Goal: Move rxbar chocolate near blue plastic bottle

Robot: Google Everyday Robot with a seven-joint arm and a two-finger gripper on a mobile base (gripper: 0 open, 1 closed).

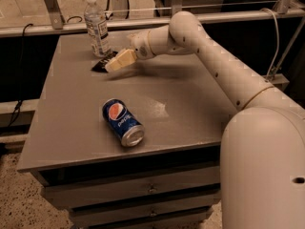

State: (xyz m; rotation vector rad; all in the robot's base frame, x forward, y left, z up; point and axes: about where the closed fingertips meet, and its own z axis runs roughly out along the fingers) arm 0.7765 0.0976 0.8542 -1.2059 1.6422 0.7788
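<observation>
The rxbar chocolate (101,64) is a small black wrapper at the far left of the grey table (190,104), just in front of the base of the blue plastic bottle (97,26). The bottle stands upright, clear with a white cap and a white and dark label. My gripper (114,64) reaches in from the right and sits at the bar's right end, touching or covering it. Part of the bar is hidden under the gripper.
A blue Pepsi can (122,122) lies on its side near the table's front edge. Drawers (147,190) sit below the tabletop. A metal rail (214,17) runs behind the table. My white arm (224,75) spans the right half.
</observation>
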